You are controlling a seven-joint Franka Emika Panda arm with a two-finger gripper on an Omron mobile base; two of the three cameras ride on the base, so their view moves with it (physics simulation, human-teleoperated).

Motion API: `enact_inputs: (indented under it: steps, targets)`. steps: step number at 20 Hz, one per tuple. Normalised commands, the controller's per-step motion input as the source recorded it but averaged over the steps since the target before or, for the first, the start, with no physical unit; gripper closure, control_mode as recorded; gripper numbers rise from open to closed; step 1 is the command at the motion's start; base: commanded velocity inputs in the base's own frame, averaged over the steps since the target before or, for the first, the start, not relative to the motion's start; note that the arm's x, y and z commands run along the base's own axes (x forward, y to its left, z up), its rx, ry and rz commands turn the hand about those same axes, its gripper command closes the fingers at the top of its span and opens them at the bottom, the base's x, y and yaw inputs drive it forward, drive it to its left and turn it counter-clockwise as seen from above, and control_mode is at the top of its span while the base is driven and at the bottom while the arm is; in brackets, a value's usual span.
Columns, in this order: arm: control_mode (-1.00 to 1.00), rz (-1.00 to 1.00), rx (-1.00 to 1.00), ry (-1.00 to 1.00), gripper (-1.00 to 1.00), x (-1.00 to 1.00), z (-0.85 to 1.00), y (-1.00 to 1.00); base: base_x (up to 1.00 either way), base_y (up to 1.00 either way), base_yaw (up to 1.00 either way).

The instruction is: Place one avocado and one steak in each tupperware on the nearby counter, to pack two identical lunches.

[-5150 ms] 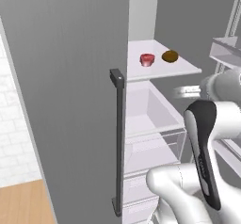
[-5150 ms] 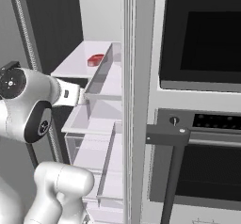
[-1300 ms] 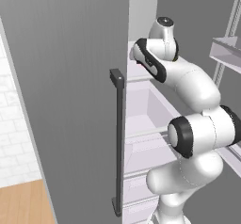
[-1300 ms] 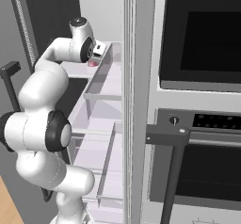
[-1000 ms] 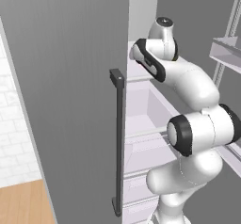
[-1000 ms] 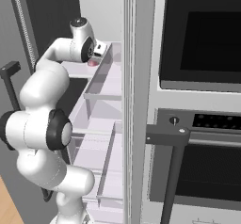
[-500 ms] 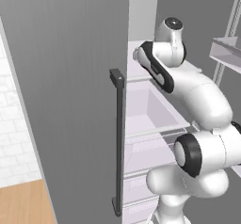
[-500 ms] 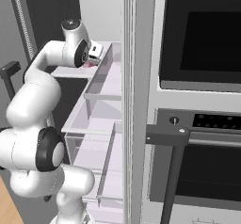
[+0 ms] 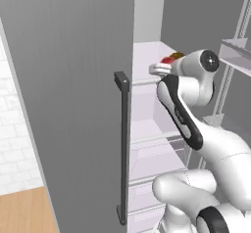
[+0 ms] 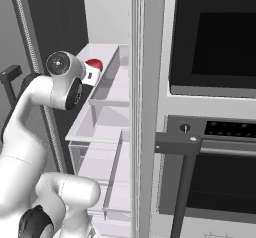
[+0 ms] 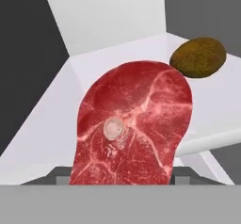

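While your arm reaches into the open fridge, the gripper (image 9: 158, 69) sits at the front edge of the upper shelf (image 9: 144, 56), and the hand view looks straight at the steak (image 11: 134, 126), which fills the space between the jaws. The finger tips are hidden behind the meat, so you cannot tell for certain whether the jaws are clamped on it or only standing around it; judging by how close it sits, a grip looks likely. The steak is a flat, rounded red slab with pale marbling and a small white bone disc near its middle. Just beyond it, toward the shelf's far right corner, the avocado (image 11: 198, 57) rests apart from it: a dark brown, pebbly oval. The avocado sits on smooth white plastic, low and easy to reach from the front.
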Motion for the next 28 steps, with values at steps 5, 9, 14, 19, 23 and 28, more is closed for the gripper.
enact_inputs:
  steps: [5, 9, 14, 19, 23, 28]
  targets:
    - [-1.0, 0.0, 0.01, -0.07, 1.0, -1.0, 0.04, 0.0, 0.0, 0.0, 0.0]
    - [-1.0, 0.0, 0.0, 0.04, 1.0, -1.0, -0.36, 0.0, 0.0, 0.0, 0.0]
    - [-1.0, 0.0, -0.02, 0.14, 1.0, -1.0, -0.78, 0.0, 0.0, 0.0, 0.0]
    - [1.0, 0.0, 0.0, 0.04, 1.0, -0.2, -0.17, 0.0, -0.8, 0.0, 0.0]
    - [1.0, 0.0, 0.0, 0.0, 1.0, 0.0, 0.0, 0.0, -1.0, 0.0, 0.0]
    - [1.0, 0.0, 0.0, 0.0, 1.0, 0.0, 0.0, 0.0, -1.0, 0.0, 0.0]
